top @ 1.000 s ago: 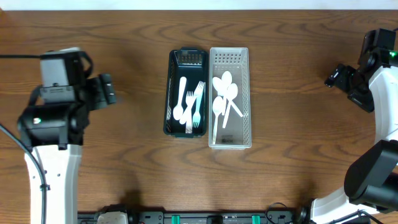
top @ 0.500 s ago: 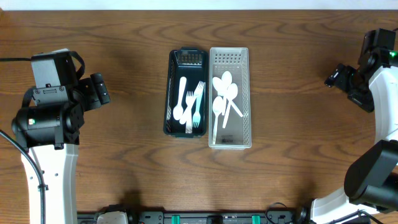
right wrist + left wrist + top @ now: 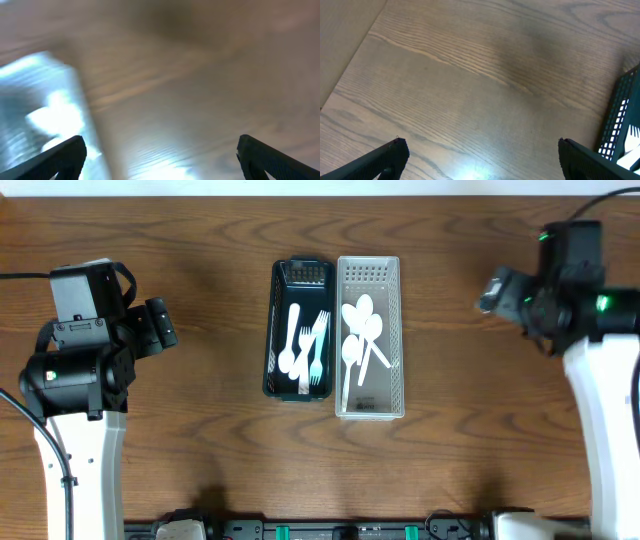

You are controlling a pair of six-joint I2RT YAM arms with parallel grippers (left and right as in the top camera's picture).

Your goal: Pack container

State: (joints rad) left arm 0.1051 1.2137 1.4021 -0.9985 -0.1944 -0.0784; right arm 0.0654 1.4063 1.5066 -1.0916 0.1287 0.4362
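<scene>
- Now the right arm is swung in from the surface's right edge, and the right tool [image 3: 496, 289] hangs nearer the white bin [image 3: 368, 268], though apart from it.
- The right wrist view is blurred; its fingers sit wide apart with nothing between them.
- The left arm stands as it did half a second ago, with the left tool [image 3: 163, 326] well apart from the black bin [image 3: 302, 272], spread wide and holding nothing.
- The two bins stay side by side, touching, at mid-surface.
- Forks [image 3: 316, 342] and one spoon lie in the black bin; spoons [image 3: 361, 318] lie in the white one.
- The surface [image 3: 200, 440] is dark wood grain.
- A pale strip [image 3: 320, 187] runs beyond its far edge.
</scene>
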